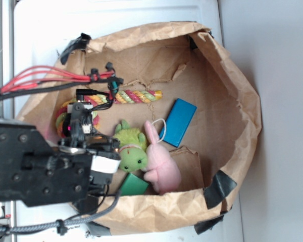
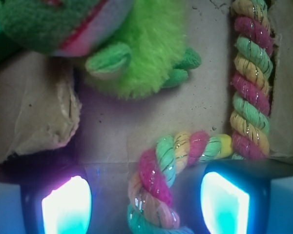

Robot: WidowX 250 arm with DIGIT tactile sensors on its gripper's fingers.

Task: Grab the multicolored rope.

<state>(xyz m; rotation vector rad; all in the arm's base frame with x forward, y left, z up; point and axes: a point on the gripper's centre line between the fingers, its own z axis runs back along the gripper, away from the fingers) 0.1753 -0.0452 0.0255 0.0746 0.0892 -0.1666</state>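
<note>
Fingertips (image 2: pixel 66 204) glow at the bottom of the wrist view, spread wide, with the gripper (image 2: pixel 145 204) straddling the hooked end of the multicolored rope (image 2: pixel 158 170) without clamping it. Beyond the hook, the rope's straight length runs up the right side over the cardboard floor. Farther off lies the green plush toy (image 2: pixel 136 48). From the exterior view, a pink plush bunny (image 1: pixel 160 164), blue box (image 1: pixel 179 122) and paper bag (image 1: pixel 242 101) surround them.
</note>
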